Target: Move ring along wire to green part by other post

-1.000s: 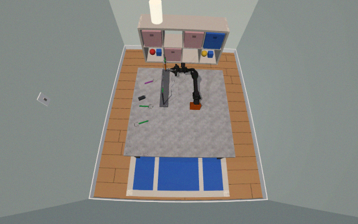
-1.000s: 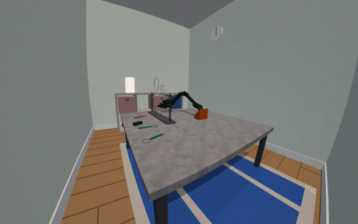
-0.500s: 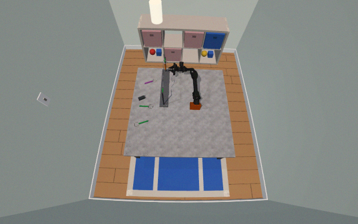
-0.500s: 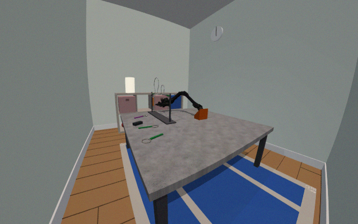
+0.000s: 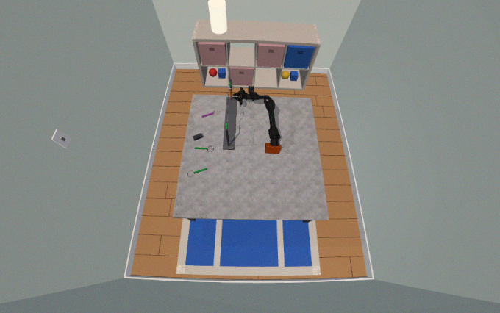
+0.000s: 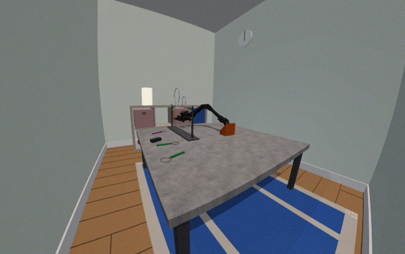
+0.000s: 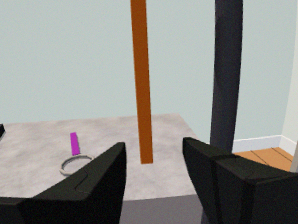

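The orange handle (image 5: 231, 92) (image 6: 173, 114) (image 7: 141, 70) hangs upright beside the far post (image 7: 228, 70). Its lower end shows between my fingertips in the wrist view, apparently a little beyond them, with a gap on each side. My gripper (image 5: 234, 96) (image 6: 174, 118) (image 7: 154, 147) is partly open and holds nothing. The far post stands just right of my right fingertip. The thin wire (image 6: 177, 88) rises in loops between the posts. One green part (image 5: 230, 83) is by the far post, another (image 5: 226, 126) by the near post (image 5: 228, 138) (image 6: 192, 119). The ring is above the wrist view and too small elsewhere.
A dark base (image 5: 231, 110) (image 6: 179, 132) carries both posts. Left of it lie a purple-handled ring (image 5: 207, 114) (image 7: 74, 144), a black block (image 5: 198, 137) (image 6: 155, 139) and two green-handled rings (image 5: 201, 148) (image 5: 200, 170). A shelf (image 5: 256, 33) stands behind the table.
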